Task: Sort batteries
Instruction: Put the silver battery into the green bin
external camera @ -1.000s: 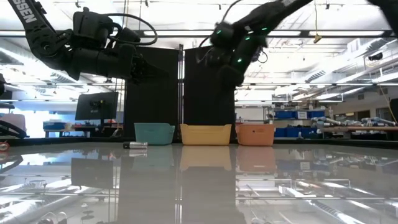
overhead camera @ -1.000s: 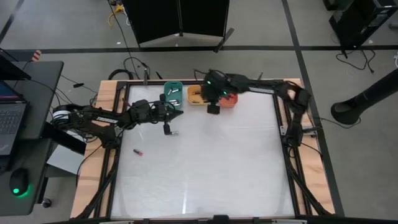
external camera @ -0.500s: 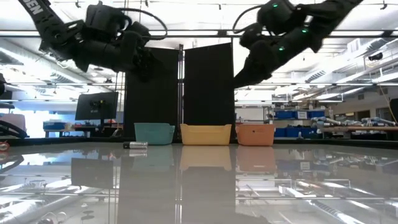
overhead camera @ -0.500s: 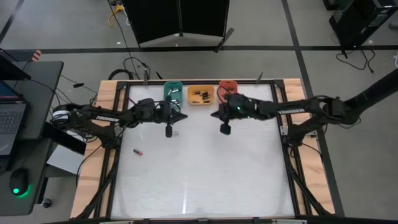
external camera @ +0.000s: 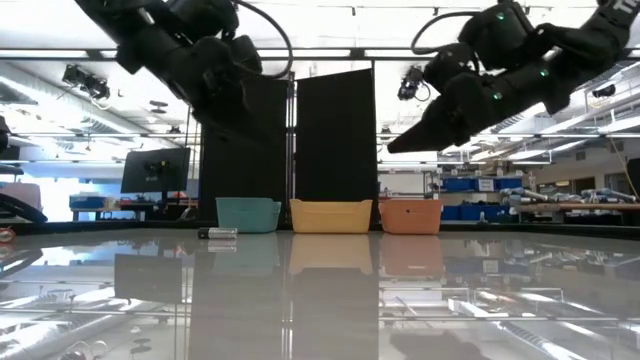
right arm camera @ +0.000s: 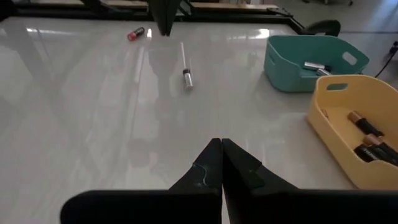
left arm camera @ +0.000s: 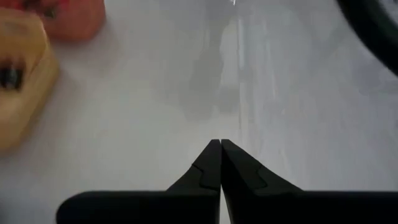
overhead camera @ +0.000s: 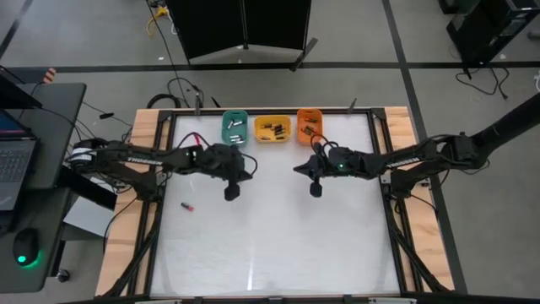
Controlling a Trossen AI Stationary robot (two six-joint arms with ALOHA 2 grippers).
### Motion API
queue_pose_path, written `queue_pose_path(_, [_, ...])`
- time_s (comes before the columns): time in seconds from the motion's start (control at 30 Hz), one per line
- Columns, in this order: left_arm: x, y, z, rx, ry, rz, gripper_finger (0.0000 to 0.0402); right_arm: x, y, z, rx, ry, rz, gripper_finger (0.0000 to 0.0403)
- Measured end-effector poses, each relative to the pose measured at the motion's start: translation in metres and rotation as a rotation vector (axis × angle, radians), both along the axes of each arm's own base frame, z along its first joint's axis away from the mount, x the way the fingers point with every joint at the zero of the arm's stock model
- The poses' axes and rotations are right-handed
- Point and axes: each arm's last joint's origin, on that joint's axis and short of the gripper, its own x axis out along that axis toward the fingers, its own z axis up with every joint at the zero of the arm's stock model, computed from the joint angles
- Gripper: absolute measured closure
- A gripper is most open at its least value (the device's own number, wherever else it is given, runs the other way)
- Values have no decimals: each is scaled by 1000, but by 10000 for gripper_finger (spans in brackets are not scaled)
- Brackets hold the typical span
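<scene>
Bright overhead light, glare streaks on the glossy table, blurred left wrist view.

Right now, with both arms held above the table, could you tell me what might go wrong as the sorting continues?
Two batteries lie loose on the table: a red-banded battery near the left edge and a silvery battery close to the green tray. Being round, either could roll on the glossy surface if nudged. Both the left gripper and the right gripper are shut, so descending without opening would push a battery instead of gripping it. The two arms also face each other closely, risking a collision.
</scene>
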Motion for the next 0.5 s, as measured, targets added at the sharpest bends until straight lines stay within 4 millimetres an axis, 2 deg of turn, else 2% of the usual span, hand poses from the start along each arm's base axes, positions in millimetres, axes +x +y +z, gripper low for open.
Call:
queue_pose_path(0.23, [-12, -13, -14, -50, 214, 113, 372, -5, 1, -6, 6, -32, -4, 394])
queue_pose_path(0.37, [-23, -13, -22, -42, 354, 159, 351, -5, 1, -5, -1, -40, -2, 394])
queue_pose_path(0.5, [-28, -14, -25, -41, 412, 165, 326, -5, 1, -4, -4, -46, -1, 394])
